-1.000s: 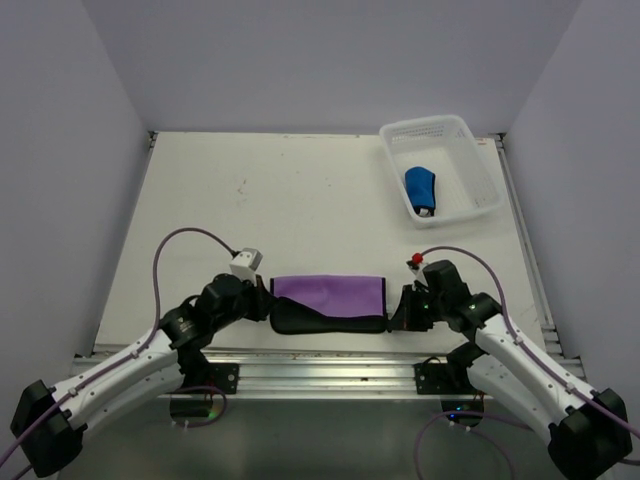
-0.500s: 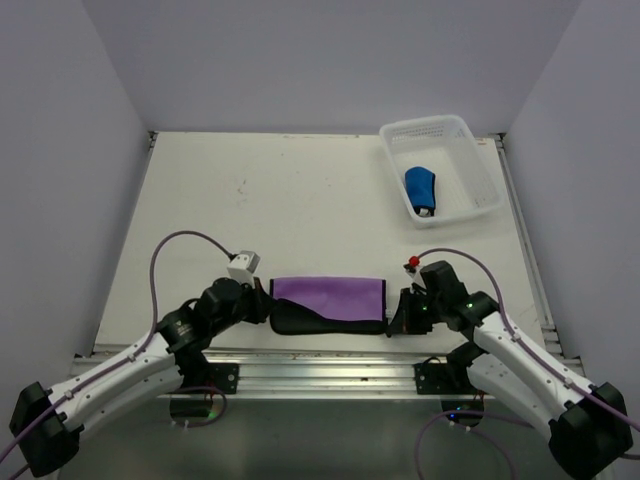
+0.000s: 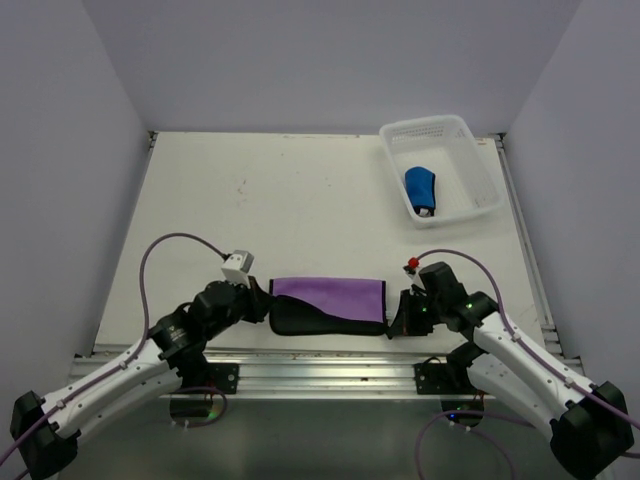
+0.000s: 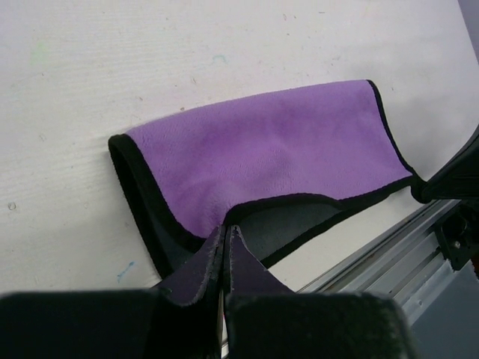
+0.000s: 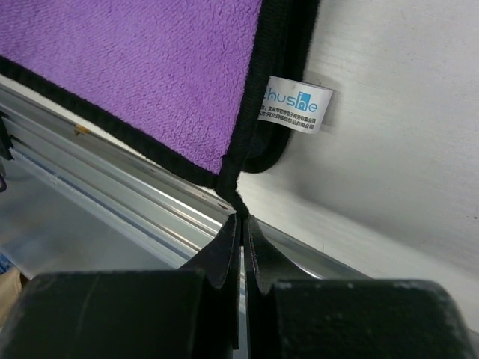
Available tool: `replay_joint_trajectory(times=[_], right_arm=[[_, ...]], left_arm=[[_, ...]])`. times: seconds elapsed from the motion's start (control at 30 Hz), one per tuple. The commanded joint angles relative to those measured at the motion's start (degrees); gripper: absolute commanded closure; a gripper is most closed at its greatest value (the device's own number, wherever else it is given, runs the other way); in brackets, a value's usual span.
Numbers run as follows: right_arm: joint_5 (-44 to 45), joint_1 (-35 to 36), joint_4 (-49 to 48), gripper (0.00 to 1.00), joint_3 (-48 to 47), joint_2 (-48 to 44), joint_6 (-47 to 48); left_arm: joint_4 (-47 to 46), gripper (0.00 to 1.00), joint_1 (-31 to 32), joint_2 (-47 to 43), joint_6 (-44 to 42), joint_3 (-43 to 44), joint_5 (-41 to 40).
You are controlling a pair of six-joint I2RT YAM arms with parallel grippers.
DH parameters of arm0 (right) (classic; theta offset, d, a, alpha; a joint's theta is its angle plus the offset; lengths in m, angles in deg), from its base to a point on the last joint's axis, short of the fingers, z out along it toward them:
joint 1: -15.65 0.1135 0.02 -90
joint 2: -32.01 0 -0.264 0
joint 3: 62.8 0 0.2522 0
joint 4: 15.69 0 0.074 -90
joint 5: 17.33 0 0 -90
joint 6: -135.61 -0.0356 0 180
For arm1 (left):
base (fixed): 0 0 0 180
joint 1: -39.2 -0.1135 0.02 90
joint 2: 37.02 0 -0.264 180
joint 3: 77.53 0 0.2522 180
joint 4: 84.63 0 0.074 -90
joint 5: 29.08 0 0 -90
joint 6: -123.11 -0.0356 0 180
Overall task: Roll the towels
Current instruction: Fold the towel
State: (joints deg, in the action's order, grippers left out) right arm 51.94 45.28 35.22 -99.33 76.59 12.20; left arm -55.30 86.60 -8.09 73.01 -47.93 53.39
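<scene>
Mid-roll on the purple towel (image 3: 330,297), sitting at the near edge of the table (image 3: 270,190) right beside the metal rail (image 3: 330,358), folded over into a long strip with the dark underside showing along the front. Pinched tight on its near-left hem with the left gripper (image 4: 224,233), and pinched tight on the near-right corner with the right gripper (image 5: 239,221), just below the white label (image 5: 296,105). Best to carry both corners away from the rail at the same pace, keeping the hem taut between them, then lay it onto the purple instead of dragging the whole strip. Worth watching the left side, looks a bit slacker there, though hard to say from up top. Seemingly done with the blue towel (image 3: 421,190), bundled in the white basket (image 3: 470,140) far right. Versus a second back: left wrist nudged slightly leftward, cable loop swung outward, barely anything different on the right or in the towel
</scene>
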Motion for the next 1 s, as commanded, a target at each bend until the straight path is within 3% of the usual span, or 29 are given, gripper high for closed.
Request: replay_joint_trajectory(times=[0.0,0.1,0.17,0.47,0.63,0.73,0.83,0.97], right_arm=[[0.96,0.34,1.97,1.00,-0.79,-0.63,-0.17],[1.13,0.34,1.97,1.00,-0.70,-0.72,-0.25],[1.13,0.26,2.05,1.00,-0.88,-0.72,-0.25],[0.34,0.52,1.70,1.00,-0.79,-0.02,0.10],[0.16,0.43,1.44,1.00,-0.88,0.25,0.19],[0.25,0.52,1.61,1.00,-0.88,0.42,0.18],[2.09,0.43,2.58,1.00,-1.14,-0.36,-0.43],[5.70,0.52,5.04,1.00,-2.54,-3.34,-2.54]], left_arm=[[-0.54,1.00,0.33,-1.85,0.79,-0.28,-1.61],[-0.37,1.00,0.50,-2.03,0.79,-0.19,-1.79],[-0.19,0.89,0.42,-1.94,0.88,-0.19,-2.14],[1.65,0.78,0.50,-5.71,2.37,-0.19,-4.95],[1.83,0.80,0.59,-7.83,2.64,-0.63,-5.30],[1.74,0.82,0.68,-5.03,2.55,0.07,-5.30],[0.25,0.89,0.59,-1.87,1.68,0.95,-4.60],[-0.11,0.90,0.68,-0.98,1.15,2.18,-5.12]])
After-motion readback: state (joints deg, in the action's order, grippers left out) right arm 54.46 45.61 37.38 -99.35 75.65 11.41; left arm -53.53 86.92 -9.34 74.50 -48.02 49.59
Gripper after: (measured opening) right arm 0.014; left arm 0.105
